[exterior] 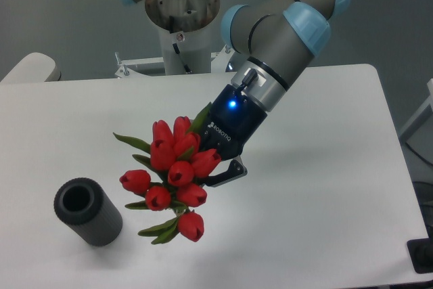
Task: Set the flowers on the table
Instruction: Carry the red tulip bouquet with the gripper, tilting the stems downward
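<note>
The gripper (218,175) seems clamped on the flowers (175,175) — stems hidden behind the buds — held above the table (325,167), so setting down and release remain.

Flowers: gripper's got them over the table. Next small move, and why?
Probably lower them onto bare table before opening. The gripper seems shut on the flowers, whose stems are hidden behind the buds, and they look held clear of the surface. Stay right of the grey cylinder nearby.
</note>
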